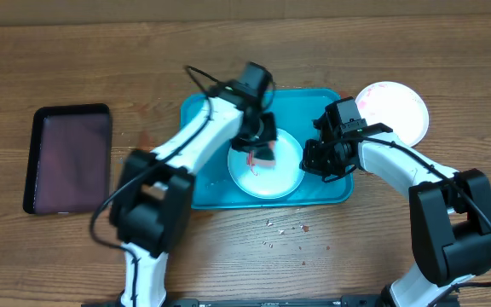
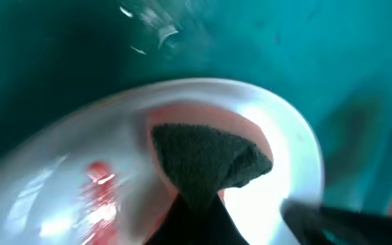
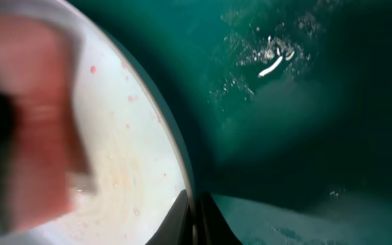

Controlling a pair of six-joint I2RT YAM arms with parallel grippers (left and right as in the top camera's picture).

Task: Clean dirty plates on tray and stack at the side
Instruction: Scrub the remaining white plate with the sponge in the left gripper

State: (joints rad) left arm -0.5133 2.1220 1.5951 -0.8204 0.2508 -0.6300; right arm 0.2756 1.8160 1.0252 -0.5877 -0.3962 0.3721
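Note:
A pale mint plate (image 1: 271,175) with red smears lies on the teal tray (image 1: 326,107). My left gripper (image 1: 261,141) is shut on a pink sponge with a dark green scouring side and presses it onto the plate (image 2: 278,197), beside a red smear (image 2: 99,173). My right gripper (image 1: 314,160) is shut on the plate's right rim (image 3: 182,173), one finger inside and one outside. A white plate (image 1: 395,109) with faint pink marks lies on the table right of the tray. The yellow-green rimmed plate is not in view.
A black rectangular tray (image 1: 68,158) lies at the left of the wooden table. Small crumbs (image 1: 284,228) are scattered on the table in front of the teal tray. White specks (image 3: 274,61) lie on the tray floor.

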